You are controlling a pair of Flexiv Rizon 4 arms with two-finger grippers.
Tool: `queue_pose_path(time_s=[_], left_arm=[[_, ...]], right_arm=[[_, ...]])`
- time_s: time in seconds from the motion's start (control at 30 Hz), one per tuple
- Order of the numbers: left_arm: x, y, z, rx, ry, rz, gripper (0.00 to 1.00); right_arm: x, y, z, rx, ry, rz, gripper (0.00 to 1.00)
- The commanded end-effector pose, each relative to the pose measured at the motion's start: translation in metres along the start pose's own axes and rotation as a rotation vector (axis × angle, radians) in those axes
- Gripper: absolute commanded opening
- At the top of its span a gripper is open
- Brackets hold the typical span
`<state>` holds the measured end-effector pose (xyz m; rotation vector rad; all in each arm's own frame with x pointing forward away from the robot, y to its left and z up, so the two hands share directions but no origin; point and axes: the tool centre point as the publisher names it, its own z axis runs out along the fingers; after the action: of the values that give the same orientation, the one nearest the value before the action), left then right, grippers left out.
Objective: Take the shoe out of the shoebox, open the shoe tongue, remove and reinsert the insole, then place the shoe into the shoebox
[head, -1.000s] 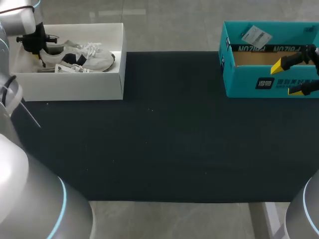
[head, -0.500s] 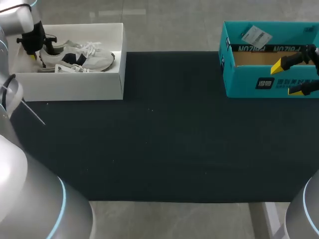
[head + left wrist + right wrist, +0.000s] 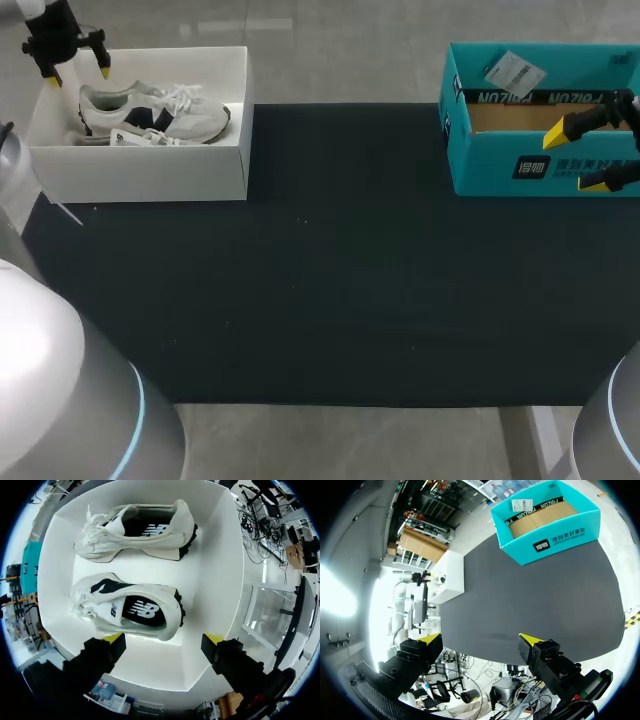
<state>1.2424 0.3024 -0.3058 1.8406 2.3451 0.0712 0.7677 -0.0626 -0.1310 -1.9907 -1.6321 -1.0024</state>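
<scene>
Black matting covers the surface (image 3: 330,290), where a white shoebox (image 3: 150,175) at the far left holds a shoe (image 3: 130,607) and a second shoe (image 3: 137,530) on their sides, the left hand (image 3: 78,74) hovering wide and empty above the shoe's heel end, the right hand (image 3: 575,160) wide and empty over a teal box (image 3: 500,165).

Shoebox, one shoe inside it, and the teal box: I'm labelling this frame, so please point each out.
white shoebox (image 3: 150,170), head view, its front wall.
shoe (image 3: 131,611), left wrist view, side of the nearer one.
teal box (image 3: 490,160), head view, its front wall.
</scene>
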Motion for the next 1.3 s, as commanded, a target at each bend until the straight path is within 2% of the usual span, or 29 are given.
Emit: queue_pose_path(time_s=[0.03,0.13,0.23,0.43,0.5,1.2,1.27,1.3], left_arm=[[-0.005,0.013,-0.045,0.074,0.003,-0.223,1.0],[-0.004,0.023,-0.063,0.06,-0.028,-0.424,1.0],[-0.002,0.024,-0.071,0.047,-0.028,-0.529,1.0],[0.008,0.03,-0.082,-0.061,0.011,-0.725,1.0],[0.013,0.032,-0.087,-0.01,-0.008,-0.805,1.0],[0.013,0.032,-0.087,-0.01,-0.008,-0.805,1.0],[0.016,0.019,-0.087,-0.035,-0.016,-0.76,1.0],[0.02,0.012,-0.089,-0.015,-0.052,-0.709,1.0]], right_arm=[[0.0,0.0,0.001,0.0,-0.001,0.001,1.0],[0.0,0.0,0.001,0.0,-0.001,0.001,1.0],[0.0,0.0,0.001,0.0,-0.001,0.001,1.0],[0.0,0.0,0.001,0.0,-0.001,0.001,1.0],[0.0,0.0,0.001,0.0,-0.001,0.001,1.0],[0.0,0.0,0.001,0.0,-0.001,0.001,1.0],[0.0,0.0,0.001,0.0,-0.001,0.001,1.0],[0.0,0.0,0.001,0.0,-0.001,0.001,1.0]])
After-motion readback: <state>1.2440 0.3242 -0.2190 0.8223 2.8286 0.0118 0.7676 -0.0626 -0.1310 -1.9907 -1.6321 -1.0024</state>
